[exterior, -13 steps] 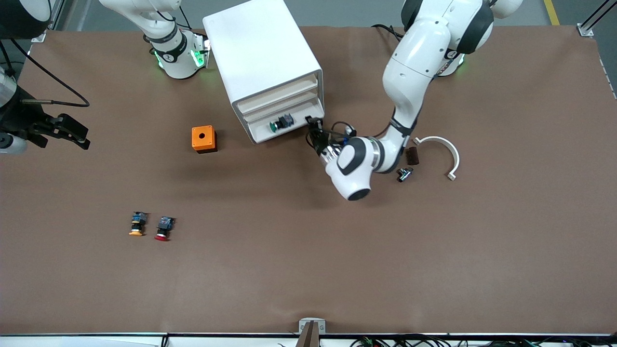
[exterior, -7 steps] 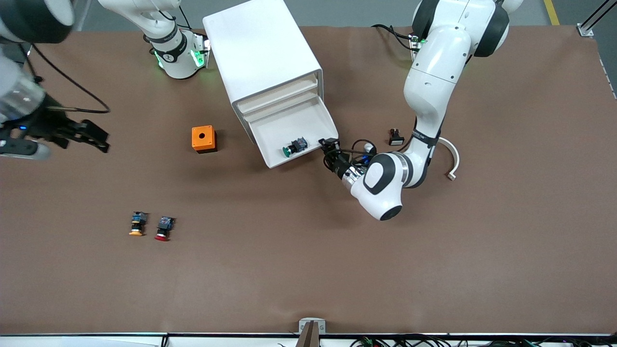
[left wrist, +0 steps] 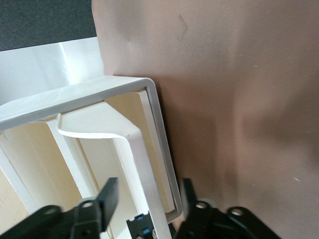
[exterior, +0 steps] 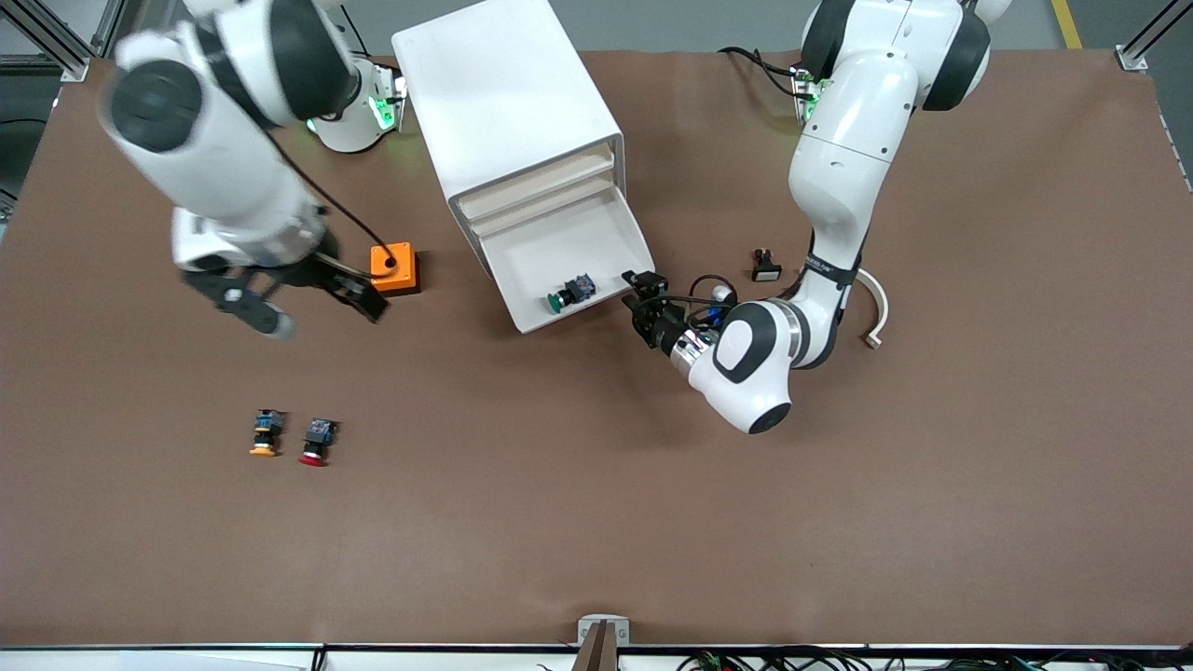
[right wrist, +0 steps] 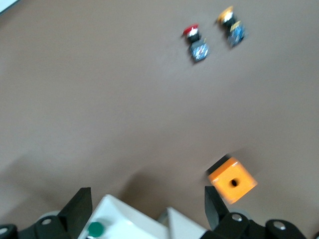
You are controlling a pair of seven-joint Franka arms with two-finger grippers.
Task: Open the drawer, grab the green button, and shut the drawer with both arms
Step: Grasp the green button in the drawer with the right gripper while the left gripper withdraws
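Note:
The white cabinet [exterior: 508, 102] stands at the table's robot edge. Its lowest drawer [exterior: 596, 233] is pulled out, and the green-capped button [exterior: 569, 291] lies in it near the front lip. My left gripper [exterior: 642, 292] is low at the drawer's front corner. In the left wrist view its open fingers [left wrist: 108, 195] straddle the drawer's front wall [left wrist: 142, 164] without pressing on it. My right gripper [exterior: 362, 296] hangs open and empty beside the orange box [exterior: 393, 267]. The right wrist view shows the drawer [right wrist: 124, 219] and the button's green cap [right wrist: 94, 229] between its spread fingers [right wrist: 80, 204].
The orange box also shows in the right wrist view [right wrist: 232, 180]. A red-capped button [exterior: 317, 443] and a yellow-orange-capped button [exterior: 266, 435] lie nearer the front camera. A small black part [exterior: 764, 267] and a white curved piece [exterior: 874, 303] lie by the left arm.
The left gripper pulled the drawer out toward the front camera, carrying the green button with it. The right arm swung in from its end of the table to beside the orange box.

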